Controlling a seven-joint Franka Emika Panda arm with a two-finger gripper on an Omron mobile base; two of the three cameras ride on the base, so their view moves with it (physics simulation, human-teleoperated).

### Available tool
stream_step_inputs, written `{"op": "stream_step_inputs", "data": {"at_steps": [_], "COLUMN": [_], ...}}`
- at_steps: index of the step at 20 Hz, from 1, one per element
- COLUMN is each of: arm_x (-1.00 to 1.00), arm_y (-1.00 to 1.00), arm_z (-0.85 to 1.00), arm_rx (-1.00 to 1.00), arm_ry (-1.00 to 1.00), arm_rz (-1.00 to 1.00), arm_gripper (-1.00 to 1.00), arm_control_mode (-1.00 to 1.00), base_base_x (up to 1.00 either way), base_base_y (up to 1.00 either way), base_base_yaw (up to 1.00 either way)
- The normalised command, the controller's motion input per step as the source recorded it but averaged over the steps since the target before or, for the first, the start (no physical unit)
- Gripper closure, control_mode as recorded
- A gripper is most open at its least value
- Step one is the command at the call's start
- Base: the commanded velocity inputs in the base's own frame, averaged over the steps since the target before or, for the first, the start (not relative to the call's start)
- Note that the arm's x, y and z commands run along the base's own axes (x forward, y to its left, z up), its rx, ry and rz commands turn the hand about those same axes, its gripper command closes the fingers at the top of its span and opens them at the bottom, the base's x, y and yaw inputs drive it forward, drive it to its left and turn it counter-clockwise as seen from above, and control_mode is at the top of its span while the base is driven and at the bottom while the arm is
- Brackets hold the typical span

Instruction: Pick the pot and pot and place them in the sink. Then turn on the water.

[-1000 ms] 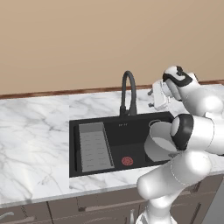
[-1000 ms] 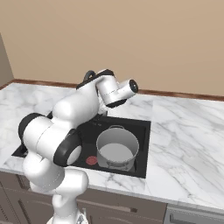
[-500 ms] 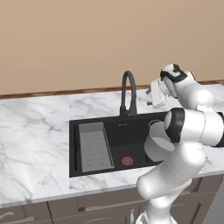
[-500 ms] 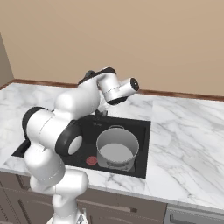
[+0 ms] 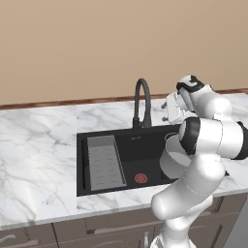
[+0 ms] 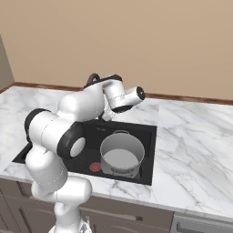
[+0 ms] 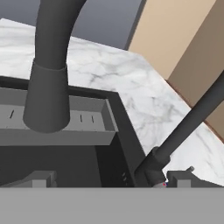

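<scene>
A grey pot (image 6: 121, 156) sits inside the sink (image 5: 121, 160). The tool (image 5: 170, 110), wide open and empty, hovers just beside the faucet (image 5: 141, 102). It could glance off the handle (image 7: 186, 124), leaving water off.

A white marble counter (image 5: 38, 145) runs along a tan wall, over dark cabinet fronts. A black sink (image 5: 128, 145) is sunk into it, with a black faucet (image 5: 142, 101) rising at its back rim. In the basin lie a grey ribbed tray (image 5: 104, 162) at the left and a grey pot (image 6: 121, 156) at the right
</scene>
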Motion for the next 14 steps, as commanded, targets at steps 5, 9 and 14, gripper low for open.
{"op": "stream_step_inputs", "data": {"at_steps": [5, 9, 14], "arm_x": [0.10, 0.13, 0.08], "arm_y": [0.00, 0.00, 0.00], "arm_z": [-0.12, -0.12, -0.12], "arm_rx": [0.00, 0.00, 0.00], "arm_ry": [0.00, 0.00, 0.00], "arm_rz": [0.00, 0.00, 0.00], "arm_gripper": [-1.00, -1.00, -1.00], "arm_control_mode": [-1.00, -1.00, -1.00], "base_base_x": [0.00, 0.00, 0.00], "base_base_y": [0.00, 0.00, 0.00], "base_base_yaw": [0.00, 0.00, 0.00]}}
